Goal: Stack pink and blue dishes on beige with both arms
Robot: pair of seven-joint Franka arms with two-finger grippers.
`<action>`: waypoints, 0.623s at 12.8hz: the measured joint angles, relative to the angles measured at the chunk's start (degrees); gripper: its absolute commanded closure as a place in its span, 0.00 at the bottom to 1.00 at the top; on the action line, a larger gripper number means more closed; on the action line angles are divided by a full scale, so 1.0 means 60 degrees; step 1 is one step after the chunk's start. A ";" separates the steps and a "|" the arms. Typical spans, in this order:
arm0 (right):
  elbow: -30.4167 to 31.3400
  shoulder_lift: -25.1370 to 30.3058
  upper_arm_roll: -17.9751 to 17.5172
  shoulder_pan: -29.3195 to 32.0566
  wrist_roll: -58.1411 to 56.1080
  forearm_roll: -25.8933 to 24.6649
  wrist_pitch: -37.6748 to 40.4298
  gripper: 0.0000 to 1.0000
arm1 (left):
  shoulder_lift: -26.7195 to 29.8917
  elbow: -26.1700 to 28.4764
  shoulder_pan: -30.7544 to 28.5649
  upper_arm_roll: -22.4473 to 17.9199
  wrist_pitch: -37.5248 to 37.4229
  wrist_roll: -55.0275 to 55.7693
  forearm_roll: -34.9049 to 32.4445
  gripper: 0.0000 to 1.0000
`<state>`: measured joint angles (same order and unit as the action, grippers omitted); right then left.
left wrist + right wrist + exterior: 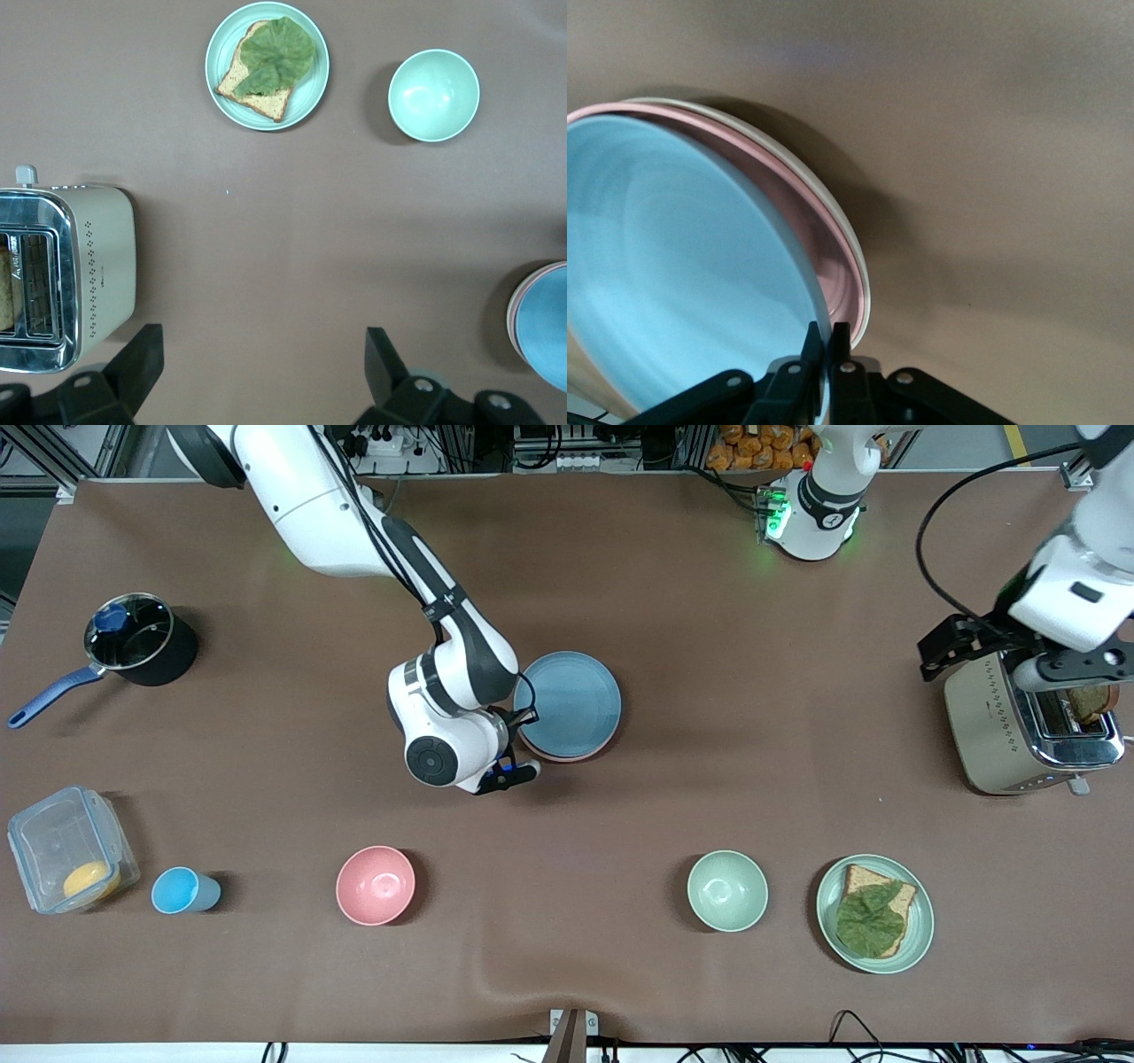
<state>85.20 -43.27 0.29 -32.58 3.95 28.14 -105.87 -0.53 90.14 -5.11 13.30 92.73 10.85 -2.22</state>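
Your right gripper (827, 359) is closed on the rim of the light blue flat round matte plate (571, 701), pinching it at its left edge as the front camera sees it; the right wrist view shows the two fingers (841, 350) drawn together over that rim. The blue plate sits on the pale pink flat round plate (837, 266), and the pink one on the cream-beige flat round plate (855, 257), whose rim shows as a thin outer band beneath it. In the right wrist view the blue plate looks slightly tilted or off-centre within the pink one; I cannot tell whether it is fully seated.

Judged from how things lie, the stacking is almost done: all three plates are in one pile near the middle of the brown counter (709, 779). What is left appears to be letting go of the blue plate and drawing the right arm clear.

Your left gripper (257, 372) is wide open and holds nothing. It hangs over the counter beside the beige and chrome toaster (1019, 722) at the left arm's end, well apart from the stack, and is moving. From its wrist view the edge of the stack is only just in sight.

Not part of the task, nearer the front camera: a deep pink bowl (376, 885) and a mint-green bowl (727, 890).
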 measured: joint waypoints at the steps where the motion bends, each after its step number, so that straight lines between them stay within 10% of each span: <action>1: 0.0000 -0.0010 0.0009 0.0000 0.0000 0.0001 -0.0014 0.00 | 0.0000 0.0004 0.0005 -0.0041 -0.0012 -0.0161 0.0020 0.00; 8: -0.0321 0.0094 0.0310 0.0632 -0.0030 0.0001 0.0303 0.00 | 0.0059 0.0010 0.0703 -0.0442 -0.0071 -0.0252 0.0022 0.00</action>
<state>83.27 -42.70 2.15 -28.79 3.78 28.14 -104.05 -0.17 90.20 -0.89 10.65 92.31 9.34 -2.08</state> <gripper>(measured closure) 0.013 0.000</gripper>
